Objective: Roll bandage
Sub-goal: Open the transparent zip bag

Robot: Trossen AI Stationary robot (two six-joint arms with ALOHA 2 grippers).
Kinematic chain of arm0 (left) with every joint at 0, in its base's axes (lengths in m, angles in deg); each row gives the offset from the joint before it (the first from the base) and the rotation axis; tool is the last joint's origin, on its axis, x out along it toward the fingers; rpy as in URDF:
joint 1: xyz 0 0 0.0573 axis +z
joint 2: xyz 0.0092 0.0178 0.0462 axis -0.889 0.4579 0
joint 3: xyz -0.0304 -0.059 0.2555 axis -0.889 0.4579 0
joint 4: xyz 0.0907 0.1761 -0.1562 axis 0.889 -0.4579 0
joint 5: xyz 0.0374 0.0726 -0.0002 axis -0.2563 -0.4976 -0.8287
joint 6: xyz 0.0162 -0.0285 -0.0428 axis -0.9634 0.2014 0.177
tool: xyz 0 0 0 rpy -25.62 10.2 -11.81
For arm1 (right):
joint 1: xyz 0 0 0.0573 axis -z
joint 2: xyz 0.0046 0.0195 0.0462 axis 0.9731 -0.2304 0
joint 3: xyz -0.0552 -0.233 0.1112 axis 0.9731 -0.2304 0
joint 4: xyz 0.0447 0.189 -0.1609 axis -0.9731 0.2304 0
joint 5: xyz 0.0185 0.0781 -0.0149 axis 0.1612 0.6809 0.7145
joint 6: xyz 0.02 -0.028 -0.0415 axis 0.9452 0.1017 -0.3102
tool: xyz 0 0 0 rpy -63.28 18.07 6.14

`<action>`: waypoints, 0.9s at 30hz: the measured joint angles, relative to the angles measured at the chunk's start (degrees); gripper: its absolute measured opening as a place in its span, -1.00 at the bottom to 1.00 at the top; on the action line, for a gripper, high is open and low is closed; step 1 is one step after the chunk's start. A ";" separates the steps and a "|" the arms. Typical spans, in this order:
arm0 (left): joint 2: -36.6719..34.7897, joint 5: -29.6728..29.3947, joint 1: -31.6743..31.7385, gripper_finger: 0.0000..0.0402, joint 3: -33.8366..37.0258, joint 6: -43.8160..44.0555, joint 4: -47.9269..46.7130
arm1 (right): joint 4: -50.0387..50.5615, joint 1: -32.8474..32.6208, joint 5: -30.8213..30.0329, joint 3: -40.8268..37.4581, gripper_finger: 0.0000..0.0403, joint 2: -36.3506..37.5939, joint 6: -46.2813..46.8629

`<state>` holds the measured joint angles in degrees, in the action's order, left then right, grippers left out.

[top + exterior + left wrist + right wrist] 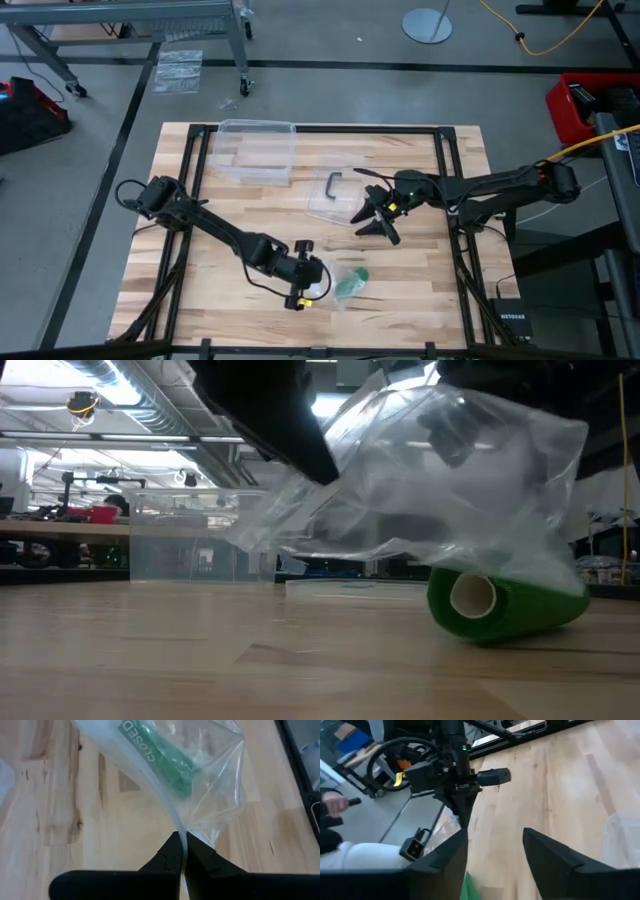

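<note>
A: We start at the left gripper (312, 291), near the table's front edge: its fingers are pinched tight on the sealed rim of the clear plastic bag (210, 795).

B: And we read "CLOSED" printed along that seal strip. Nothing else legible.

A: The bandage (505, 603), a compact green roll with a pale core, lies inside that bag on the wooden table (200, 290), just at three o'clock of the left gripper in the overhead picture.

B: Our right gripper (377, 218) hovers at about one o'clock from the roll, fingers partly open, holding nothing.

A: Just at nine o'clock of it we see a clear lid (332, 198) with a dark handle; a clear plastic bin (254, 150) sits farther off at ten o'clock.
</note>
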<state>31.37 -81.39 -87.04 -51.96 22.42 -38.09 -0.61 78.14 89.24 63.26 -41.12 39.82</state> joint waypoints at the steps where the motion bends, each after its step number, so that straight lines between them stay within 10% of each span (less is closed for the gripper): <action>1: -0.11 0.00 0.25 -1.00 0.00 -0.74 0.29 | -0.18 -0.16 0.52 0.02 0.01 -0.29 0.17; 27: -0.55 0.24 2.31 -1.00 0.00 -3.62 4.53 | -16.82 -8.33 2.60 0.13 0.04 -14.14 -1.59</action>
<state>30.82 -81.15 -84.73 -51.96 18.80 -33.56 -17.44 69.81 91.84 63.39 -55.26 38.23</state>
